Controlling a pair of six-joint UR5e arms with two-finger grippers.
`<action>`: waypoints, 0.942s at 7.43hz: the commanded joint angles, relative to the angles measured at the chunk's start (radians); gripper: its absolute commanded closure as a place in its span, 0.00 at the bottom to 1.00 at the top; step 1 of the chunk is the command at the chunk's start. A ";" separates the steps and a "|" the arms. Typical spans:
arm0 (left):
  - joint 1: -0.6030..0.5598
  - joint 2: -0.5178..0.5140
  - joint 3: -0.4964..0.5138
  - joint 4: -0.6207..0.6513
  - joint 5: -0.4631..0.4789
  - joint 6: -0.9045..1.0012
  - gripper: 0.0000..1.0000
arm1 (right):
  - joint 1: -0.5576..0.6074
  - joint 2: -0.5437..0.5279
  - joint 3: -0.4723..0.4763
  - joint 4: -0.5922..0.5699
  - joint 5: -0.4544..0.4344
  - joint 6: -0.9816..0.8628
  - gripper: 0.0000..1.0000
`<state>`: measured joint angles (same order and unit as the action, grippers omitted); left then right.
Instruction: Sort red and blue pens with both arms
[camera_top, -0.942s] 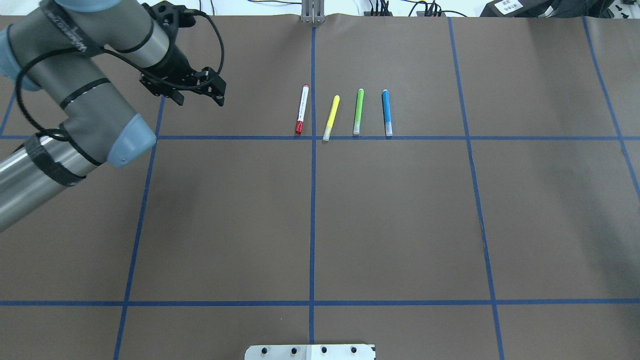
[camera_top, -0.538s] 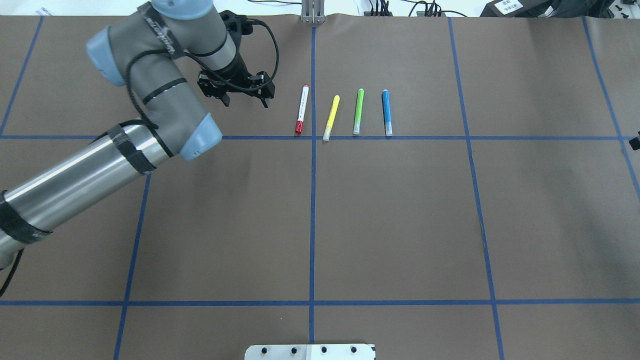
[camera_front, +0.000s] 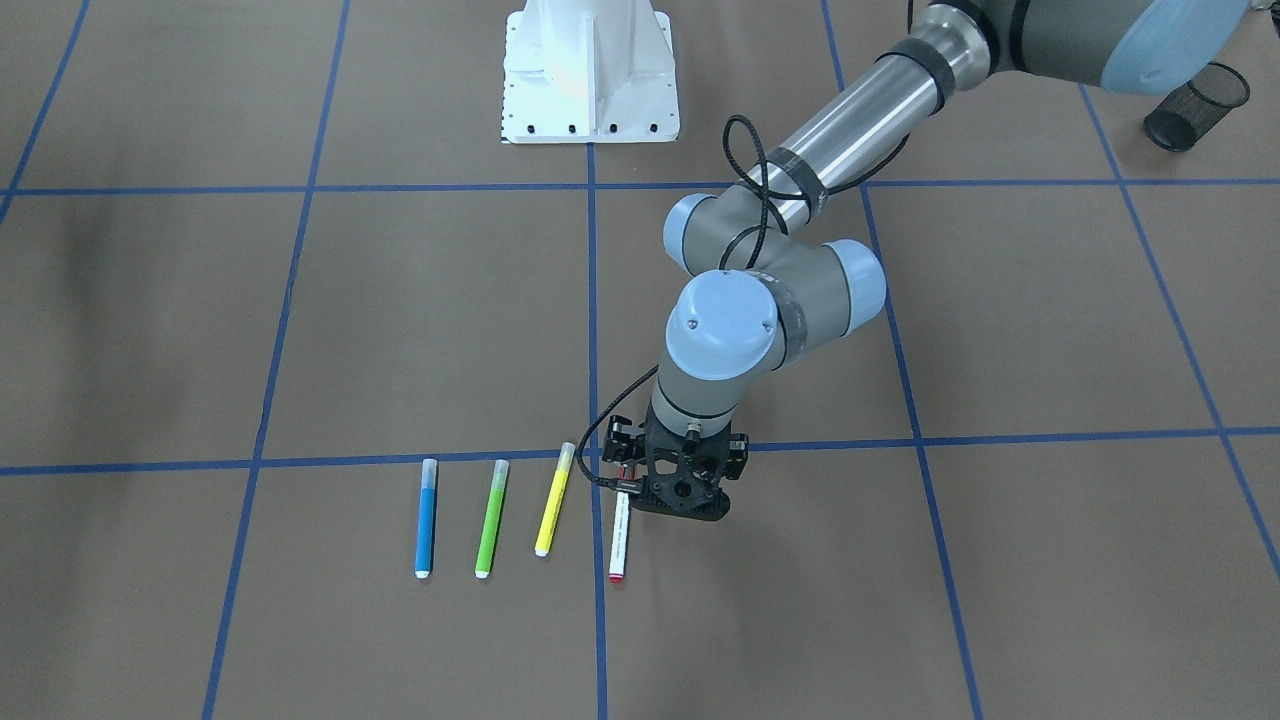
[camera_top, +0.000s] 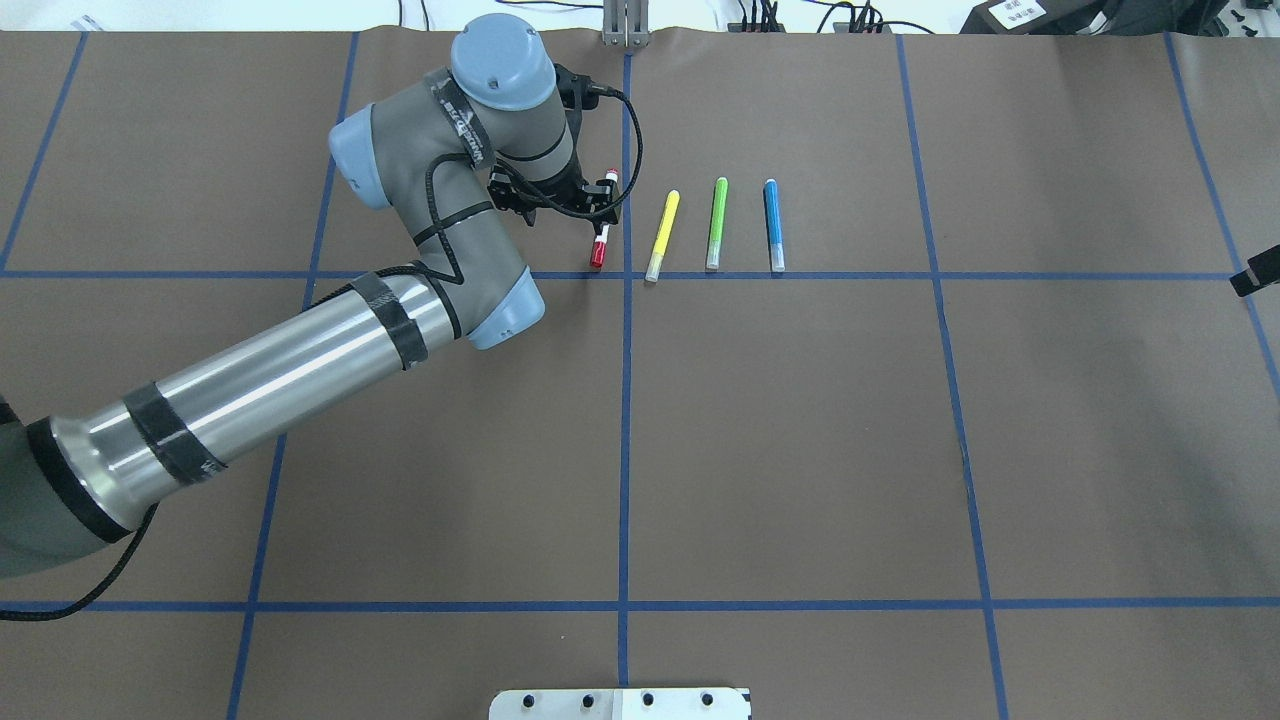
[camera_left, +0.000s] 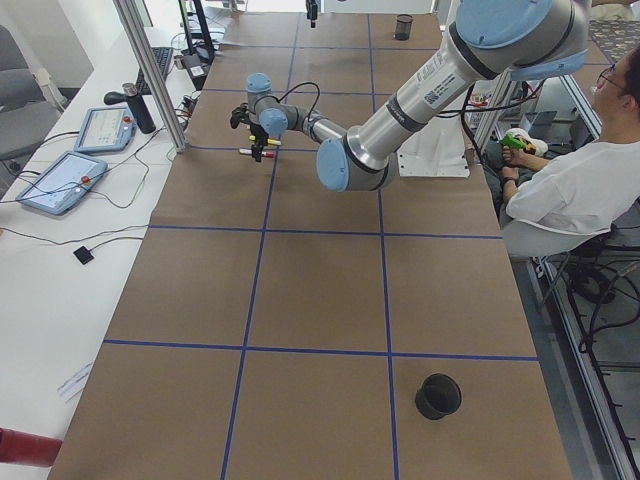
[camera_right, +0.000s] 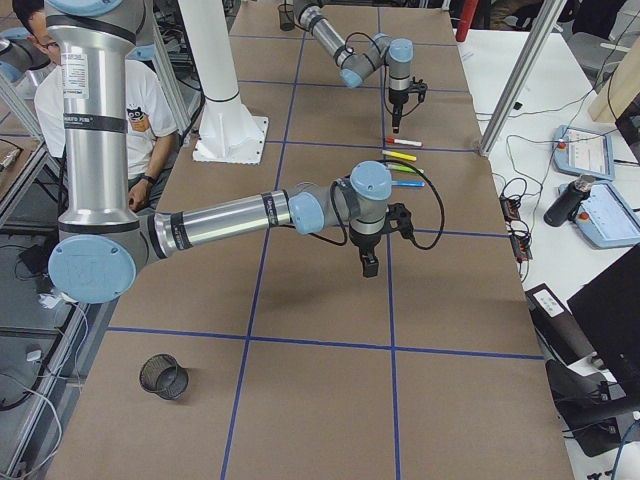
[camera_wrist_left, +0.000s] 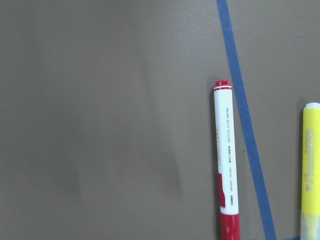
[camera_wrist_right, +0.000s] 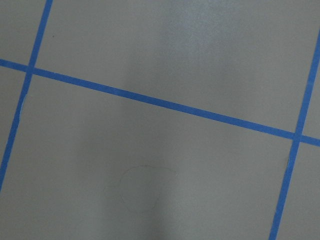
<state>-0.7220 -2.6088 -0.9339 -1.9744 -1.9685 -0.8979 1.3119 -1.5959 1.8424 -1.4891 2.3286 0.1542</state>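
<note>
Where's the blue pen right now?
In the overhead view the blue pen lies at the right end of the four-marker row, next to the green marker, its near tip by the crosswise tape line.

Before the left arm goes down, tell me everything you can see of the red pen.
The red pen is a slim marker with a white barrel carrying fine print, a wide red cap on the end towards the robot and a small red plug on the far end. It lies flat on the brown paper, close along a blue tape line, apart from the yellow marker beyond it. The left gripper hangs just to the left of it; the wrist view shows nothing touching it.
</note>
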 joint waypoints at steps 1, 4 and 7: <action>0.015 -0.039 0.052 -0.015 0.034 0.000 0.14 | -0.003 -0.002 0.000 0.004 0.000 0.001 0.00; 0.042 -0.040 0.053 -0.014 0.037 -0.001 0.34 | -0.010 -0.006 -0.002 0.004 0.000 0.001 0.00; 0.047 -0.040 0.061 -0.012 0.036 -0.004 0.48 | -0.014 -0.009 -0.005 0.004 0.000 0.001 0.00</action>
<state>-0.6764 -2.6497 -0.8757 -1.9867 -1.9317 -0.9016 1.2988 -1.6037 1.8393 -1.4849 2.3286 0.1549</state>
